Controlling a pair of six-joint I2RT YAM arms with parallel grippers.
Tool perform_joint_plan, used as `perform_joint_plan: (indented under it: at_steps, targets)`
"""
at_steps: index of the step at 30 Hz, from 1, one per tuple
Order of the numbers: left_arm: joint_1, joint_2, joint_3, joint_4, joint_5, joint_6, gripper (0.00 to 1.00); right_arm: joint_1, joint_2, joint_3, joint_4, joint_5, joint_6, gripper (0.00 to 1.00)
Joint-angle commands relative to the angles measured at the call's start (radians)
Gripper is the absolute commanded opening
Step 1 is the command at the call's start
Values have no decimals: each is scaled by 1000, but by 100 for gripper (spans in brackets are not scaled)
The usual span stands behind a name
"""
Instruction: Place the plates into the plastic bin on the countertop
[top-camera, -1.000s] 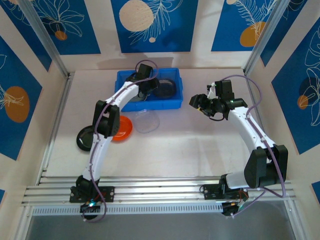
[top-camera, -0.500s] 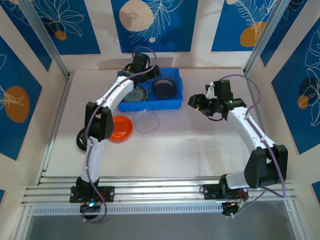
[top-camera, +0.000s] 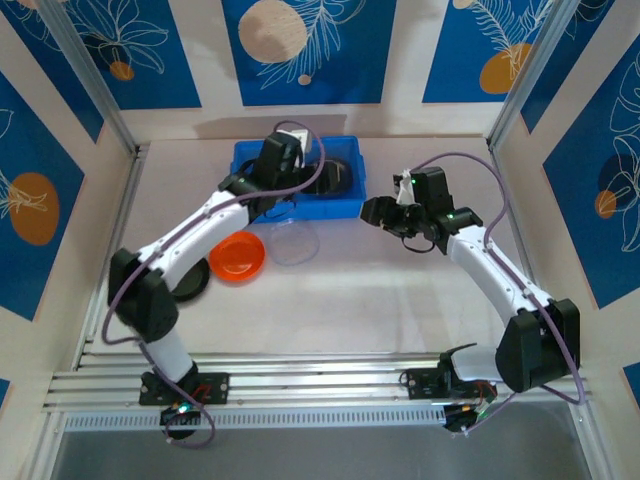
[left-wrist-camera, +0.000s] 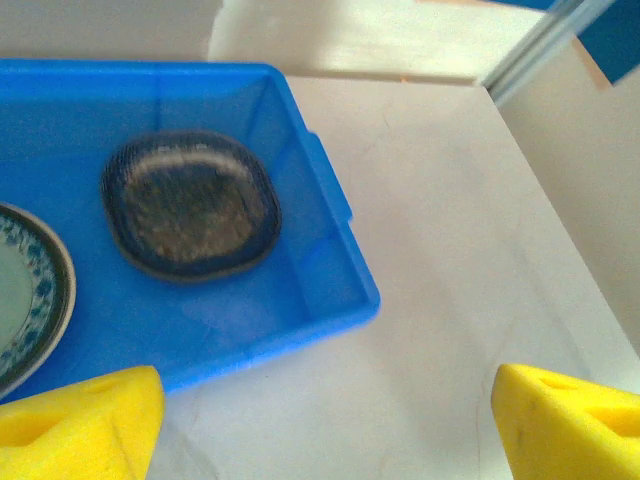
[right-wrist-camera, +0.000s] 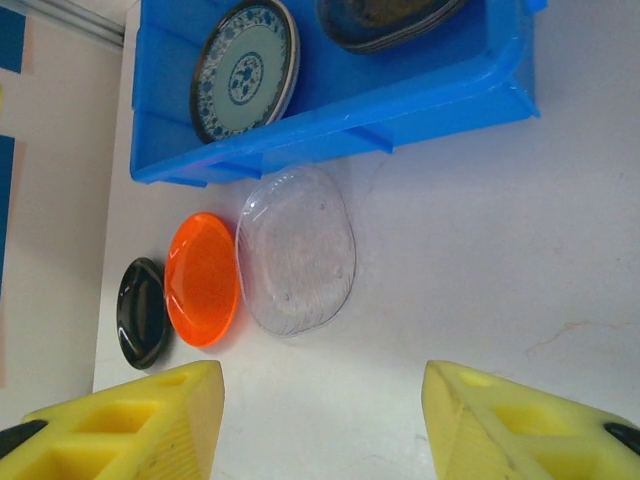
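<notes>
The blue plastic bin (top-camera: 340, 208) stands at the back of the countertop (top-camera: 400, 290). In it lie a teal patterned plate (right-wrist-camera: 245, 68) and a smoky dark plate (left-wrist-camera: 190, 205). My left gripper (top-camera: 305, 178) hovers over the bin's front right part, open and with nothing between its yellow fingers (left-wrist-camera: 80, 420). In front of the bin sit a clear plate (top-camera: 293, 242), an orange plate (top-camera: 237, 258) and a black plate (right-wrist-camera: 143, 312), the last partly under my left arm in the top view. My right gripper (top-camera: 380, 212) hangs right of the bin, open and empty.
Blue-patterned panels and metal posts wall in the countertop on three sides. A rail (top-camera: 320, 380) with both arm bases runs along the near edge. Bare countertop lies right of the bin and in front of the loose plates.
My left gripper opened wide and drew back from the bin's left half, leaving the patterned plate in it; its elbow swung left. My right gripper shifted left toward the bin.
</notes>
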Motion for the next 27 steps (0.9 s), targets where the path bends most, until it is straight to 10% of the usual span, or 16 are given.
perform_joint_plan:
  at_steps: [1,27]
  targets:
    - [-22,-124,-146,48,-2,39,85,29,-35,-29,27,25,-12,55]
    - [-178,-554,-838,31,-147,-275,80,178,35,-129,62,120,-45,49]
